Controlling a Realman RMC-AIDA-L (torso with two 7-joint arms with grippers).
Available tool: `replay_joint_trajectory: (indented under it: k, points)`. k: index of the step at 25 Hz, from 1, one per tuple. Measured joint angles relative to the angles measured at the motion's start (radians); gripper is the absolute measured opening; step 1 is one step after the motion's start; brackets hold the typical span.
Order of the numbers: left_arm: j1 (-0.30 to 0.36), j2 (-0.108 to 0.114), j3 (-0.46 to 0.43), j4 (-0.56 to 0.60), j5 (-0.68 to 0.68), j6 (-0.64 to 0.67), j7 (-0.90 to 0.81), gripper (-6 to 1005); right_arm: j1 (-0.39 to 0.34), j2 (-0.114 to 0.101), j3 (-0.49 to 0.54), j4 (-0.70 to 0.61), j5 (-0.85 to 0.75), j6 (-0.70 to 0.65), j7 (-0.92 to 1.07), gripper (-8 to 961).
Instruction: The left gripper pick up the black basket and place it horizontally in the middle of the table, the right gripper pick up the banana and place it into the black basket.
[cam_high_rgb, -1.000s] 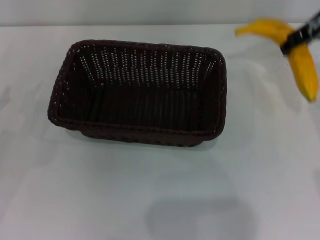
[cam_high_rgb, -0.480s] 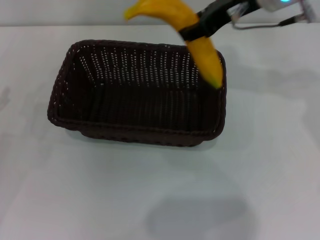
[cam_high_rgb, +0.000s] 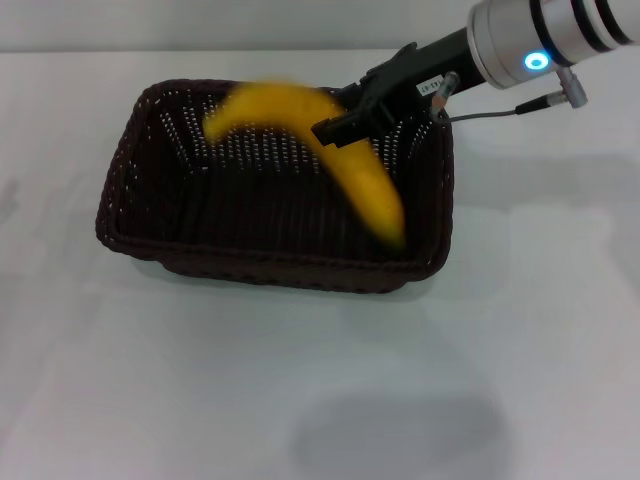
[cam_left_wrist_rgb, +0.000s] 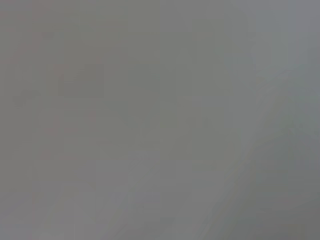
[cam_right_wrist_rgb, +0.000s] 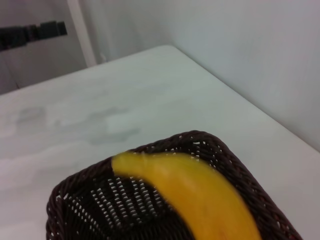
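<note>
The black basket sits lengthwise across the middle of the white table. My right gripper is opening and has let go of the yellow banana, which drops into the basket, over its right half, one end pointing down toward the right front corner. In the right wrist view the banana lies over the basket. The left gripper is out of the head view, and the left wrist view shows only flat grey.
My right arm's silver forearm with a blue light reaches in from the upper right, a thin cable hanging under it. A dark arm part shows far off in the right wrist view.
My right gripper has carried the banana leftward from over the table's right side to above the basket, and raised it a little. The basket has not moved.
</note>
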Motion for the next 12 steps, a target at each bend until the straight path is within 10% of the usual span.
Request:
replay_joint_trajectory:
  k: [7, 12]
  points:
    - [0.02, -0.001, -0.004, 0.0, 0.0, 0.0, 0.021, 889, -0.103, -0.007, 0.09, 0.07, 0.073, 0.008, -0.082, 619]
    - [0.037, -0.008, -0.005, -0.021, -0.054, 0.04, 0.105, 888, -0.255, -0.004, 0.239, 0.081, 0.199, -0.04, -0.258, 808]
